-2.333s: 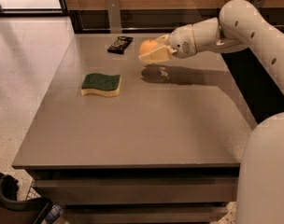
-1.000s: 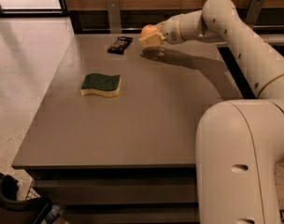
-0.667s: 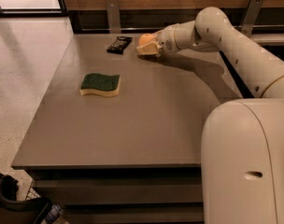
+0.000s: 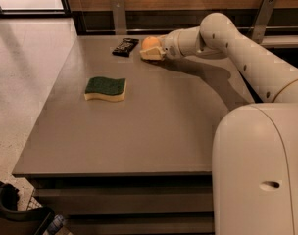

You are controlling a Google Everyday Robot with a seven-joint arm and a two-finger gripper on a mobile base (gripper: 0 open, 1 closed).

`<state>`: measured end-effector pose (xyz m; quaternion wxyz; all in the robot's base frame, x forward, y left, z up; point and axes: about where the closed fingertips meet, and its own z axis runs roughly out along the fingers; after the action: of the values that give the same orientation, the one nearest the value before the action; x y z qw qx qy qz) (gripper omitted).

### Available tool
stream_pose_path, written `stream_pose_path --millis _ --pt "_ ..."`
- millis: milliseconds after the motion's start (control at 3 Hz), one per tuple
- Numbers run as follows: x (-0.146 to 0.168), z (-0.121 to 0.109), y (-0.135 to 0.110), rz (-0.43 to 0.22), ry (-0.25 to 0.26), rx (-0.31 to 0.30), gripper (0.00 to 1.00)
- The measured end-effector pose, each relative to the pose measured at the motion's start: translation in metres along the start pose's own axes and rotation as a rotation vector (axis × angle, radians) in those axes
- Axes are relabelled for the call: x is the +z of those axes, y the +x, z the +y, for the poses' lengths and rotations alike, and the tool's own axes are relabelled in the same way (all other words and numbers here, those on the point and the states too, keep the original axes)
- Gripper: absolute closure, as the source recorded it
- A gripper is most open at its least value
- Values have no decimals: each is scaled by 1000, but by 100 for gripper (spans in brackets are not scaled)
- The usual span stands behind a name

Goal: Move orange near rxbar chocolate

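The orange (image 4: pixel 149 43) sits low at the table's far edge, between the fingers of my gripper (image 4: pixel 151 50), which is opening to let it go. The rxbar chocolate (image 4: pixel 125 46), a small dark flat bar, lies on the table just left of the orange, a short gap away. My arm reaches in from the right across the far side of the table (image 4: pixel 139 131).
A green-topped yellow sponge (image 4: pixel 106 88) lies on the left middle of the table. A wooden wall panel with two metal brackets (image 4: pixel 118 14) stands right behind the far edge. The robot's white body (image 4: pixel 259 170) fills the lower right.
The gripper has carried the orange left and down, onto the table next to the dark bar.
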<state>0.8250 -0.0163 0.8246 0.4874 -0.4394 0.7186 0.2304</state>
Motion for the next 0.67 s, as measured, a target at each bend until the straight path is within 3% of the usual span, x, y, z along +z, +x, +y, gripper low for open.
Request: stream_pose_path --millis 667 --pt "3 2 0 0 -4 0 20"
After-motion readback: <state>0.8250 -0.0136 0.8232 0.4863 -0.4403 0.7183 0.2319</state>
